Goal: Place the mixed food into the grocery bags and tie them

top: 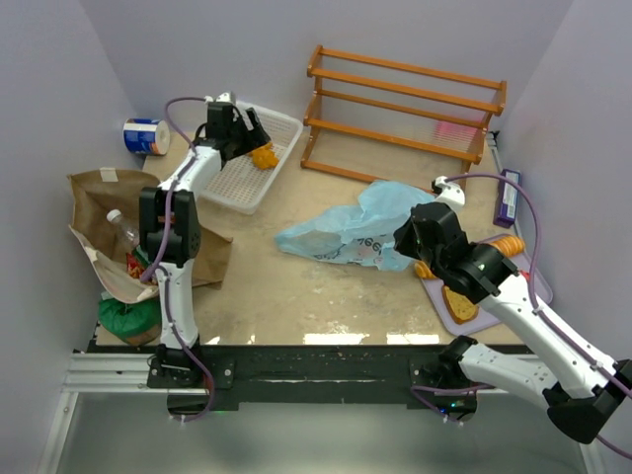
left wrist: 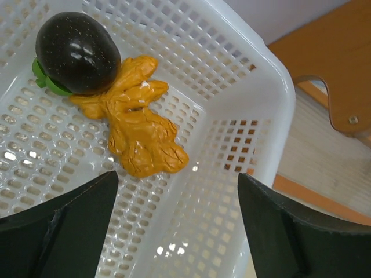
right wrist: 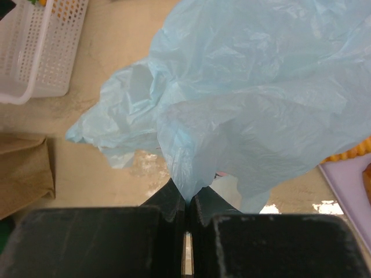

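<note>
Overhead view: the left hand [top: 254, 136] hangs over the white basket [top: 237, 183] at the tabletop's rear left. The brown paper bag [top: 99, 193] lies close by, at the left edge.

Left wrist view: the fingers stand apart and empty above the orange toy produce [left wrist: 139, 127], which touches the dark toy produce [left wrist: 78, 51]. Descend centred on the orange piece, clear of the basket wall.

Right wrist view: the right hand [right wrist: 186, 200] is clamped on an edge of the light blue plastic bag [right wrist: 255, 104].

Dark print on the blue plastic bag [top: 341, 232] is only partly readable
</note>
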